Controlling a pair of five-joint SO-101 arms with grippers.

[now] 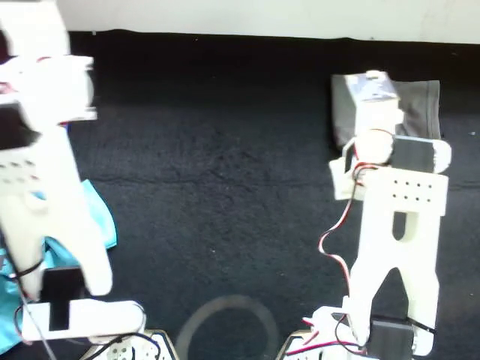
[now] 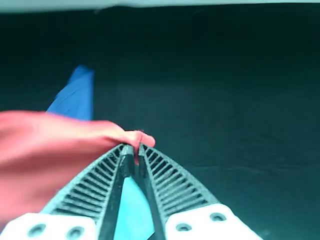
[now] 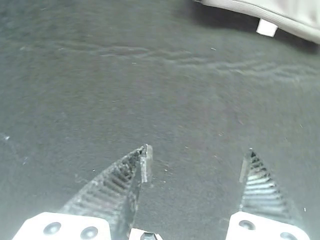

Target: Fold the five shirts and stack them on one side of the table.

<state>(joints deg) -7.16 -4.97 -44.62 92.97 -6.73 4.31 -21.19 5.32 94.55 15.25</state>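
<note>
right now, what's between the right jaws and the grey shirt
Only bare dark table cover lies between the open right jaws and the grey shirt, as the right wrist view shows.

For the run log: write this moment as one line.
left gripper: shut on red shirt | right gripper: open over table | grey shirt: far right

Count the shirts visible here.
4: grey shirt, folded, far right; red shirt in the left end effector; blue shirt and turquoise shirt near it. Another may be hidden.
</note>
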